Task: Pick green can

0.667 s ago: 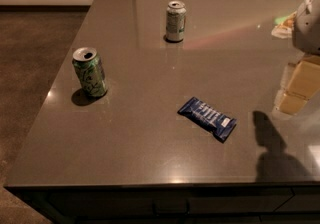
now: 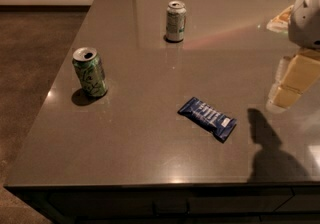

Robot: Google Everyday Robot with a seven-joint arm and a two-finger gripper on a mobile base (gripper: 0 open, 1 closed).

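Note:
The green can [image 2: 90, 72] stands upright near the left edge of the dark table [image 2: 150, 158]. It is bright green with pale swirls and a silver top with an open tab hole. My gripper [image 2: 283, 98] hangs above the table's right side, pale cream under the white arm [image 2: 307, 18]. It is far to the right of the can and holds nothing that I can see. Its shadow falls on the table near the front right.
A silver-white can with a green band [image 2: 175, 21] stands at the back middle. A blue snack wrapper [image 2: 207, 118] lies flat between the green can and the gripper. A pale finger of my gripper hangs at the back right. Brown floor lies beyond the left edge.

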